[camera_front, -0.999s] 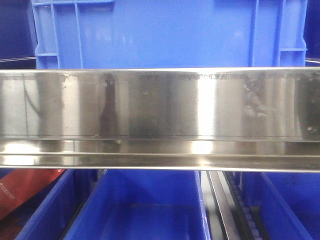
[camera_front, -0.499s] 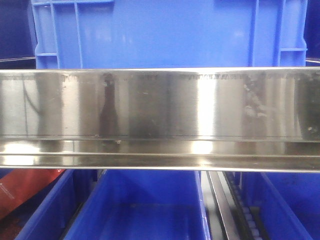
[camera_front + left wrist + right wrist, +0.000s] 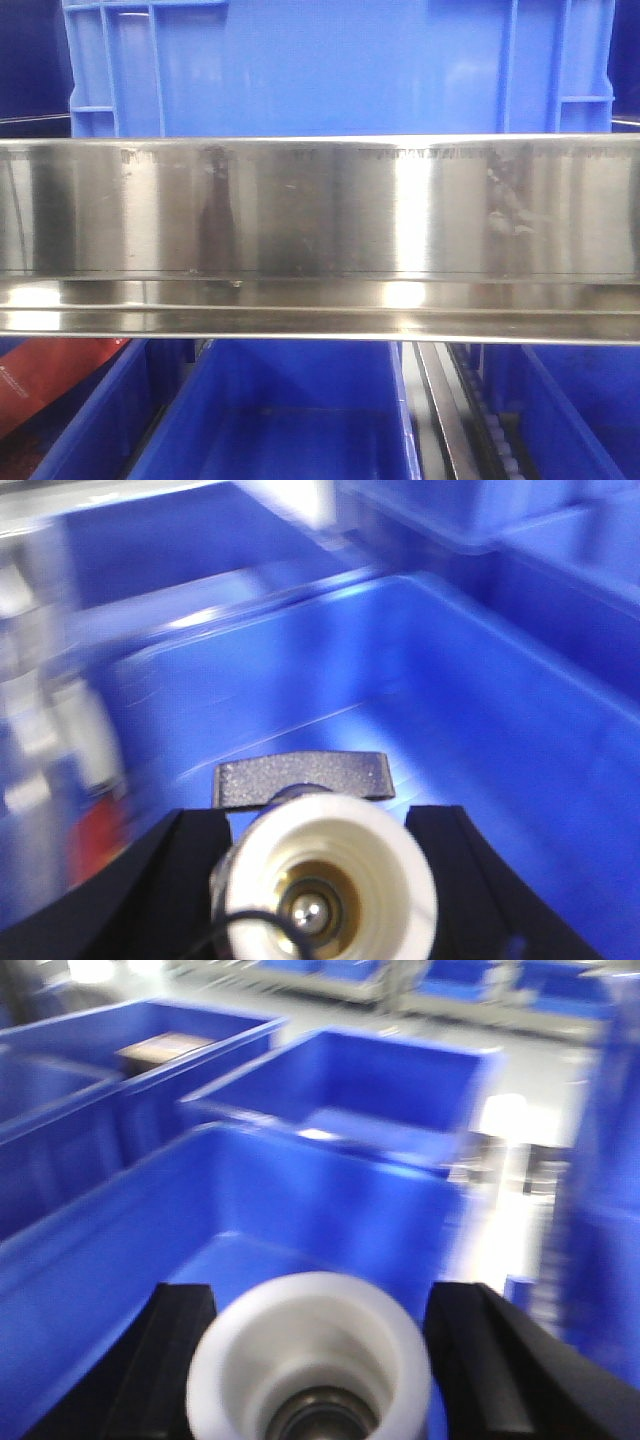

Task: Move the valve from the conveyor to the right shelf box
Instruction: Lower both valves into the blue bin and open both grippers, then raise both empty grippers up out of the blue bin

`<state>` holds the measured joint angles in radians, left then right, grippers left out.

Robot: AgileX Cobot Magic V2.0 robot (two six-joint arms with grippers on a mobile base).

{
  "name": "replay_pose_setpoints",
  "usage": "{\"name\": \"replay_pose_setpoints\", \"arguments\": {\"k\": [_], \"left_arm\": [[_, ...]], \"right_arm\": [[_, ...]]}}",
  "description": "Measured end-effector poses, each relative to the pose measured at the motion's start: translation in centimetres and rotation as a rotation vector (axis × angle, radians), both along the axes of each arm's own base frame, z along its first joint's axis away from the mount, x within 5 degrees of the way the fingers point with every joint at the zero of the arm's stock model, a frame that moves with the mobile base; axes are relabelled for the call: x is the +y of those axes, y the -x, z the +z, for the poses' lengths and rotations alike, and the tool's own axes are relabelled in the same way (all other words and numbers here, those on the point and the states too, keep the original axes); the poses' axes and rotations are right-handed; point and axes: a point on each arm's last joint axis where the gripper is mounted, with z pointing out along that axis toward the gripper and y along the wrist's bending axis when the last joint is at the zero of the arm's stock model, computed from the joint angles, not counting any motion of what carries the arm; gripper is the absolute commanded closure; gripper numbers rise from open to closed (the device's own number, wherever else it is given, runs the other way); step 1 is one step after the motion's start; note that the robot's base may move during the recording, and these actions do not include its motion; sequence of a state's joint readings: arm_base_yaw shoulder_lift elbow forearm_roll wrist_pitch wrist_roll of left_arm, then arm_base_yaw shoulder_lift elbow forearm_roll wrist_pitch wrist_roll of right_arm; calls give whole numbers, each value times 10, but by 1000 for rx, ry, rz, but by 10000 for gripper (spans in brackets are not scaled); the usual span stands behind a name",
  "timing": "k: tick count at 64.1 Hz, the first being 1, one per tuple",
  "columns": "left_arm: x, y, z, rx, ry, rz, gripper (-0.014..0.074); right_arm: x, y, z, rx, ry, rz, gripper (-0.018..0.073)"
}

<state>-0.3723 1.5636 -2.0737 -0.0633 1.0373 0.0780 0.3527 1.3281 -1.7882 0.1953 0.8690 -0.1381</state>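
- Front view: I see only the right shelf (image 3: 320,210) rail, with blue boxes (image 3: 290,420) above and below it. No arm or conveyor shows.
- Left wrist: the left claw (image 3: 318,825) is clamped on the valve (image 3: 330,890), hanging over an open box (image 3: 480,700). I judge pickup done, release left.
- Right wrist: blurred, but the right claw (image 3: 322,1298) seems empty over another bin (image 3: 300,1200).

Front view close on shelf rail (image 3: 320,210) — wrist views (blurred) overlook blue bins (image 3: 480,710).

A steel rail (image 3: 320,235) hides the base of the upper box (image 3: 330,65). Wrist views are blurred; the bottom edge crops the valve (image 3: 330,875) and the right claw.
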Motion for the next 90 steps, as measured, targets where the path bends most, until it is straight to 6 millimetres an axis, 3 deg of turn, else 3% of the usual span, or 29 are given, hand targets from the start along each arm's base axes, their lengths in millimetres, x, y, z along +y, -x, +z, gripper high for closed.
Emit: {"name": "replay_pose_setpoints", "arguments": {"k": [8, 15, 22, 32, 39, 45, 58, 63, 78, 85, 90], "left_arm": [[-28, -32, -27, 72, -30, -41, 707], [-44, -56, -58, 156, -65, -55, 707], [-54, -77, -87, 231, -97, -56, 707], [-62, -93, -113, 299, -113, -62, 707], [-66, -100, -125, 330, -117, -65, 674], [-68, -104, -133, 349, -126, -65, 536], [-69, -106, -140, 383, -135, -69, 83], [-70, -106, -138, 375, -131, -69, -26], [-68, -103, -133, 369, -127, -71, 25], [-65, -95, -118, 349, -120, -73, 58], [-60, -86, -103, 320, -114, -72, 111]], "right_arm": [[23, -26, -18, 63, 20, 45, 713], [42, -56, -47, 150, 54, 63, 713], [57, -83, -77, 231, 88, 70, 713], [68, -109, -112, 318, 123, 69, 693], [73, -119, -128, 356, 139, 69, 617], [75, -123, -135, 377, 145, 70, 488], [75, -123, -138, 394, 152, 73, 117], [75, -122, -133, 378, 141, 73, -3], [69, -109, -111, 321, 116, 73, 23], [64, -97, -95, 282, 100, 74, 103], [59, -86, -80, 246, 86, 74, 207]]}}
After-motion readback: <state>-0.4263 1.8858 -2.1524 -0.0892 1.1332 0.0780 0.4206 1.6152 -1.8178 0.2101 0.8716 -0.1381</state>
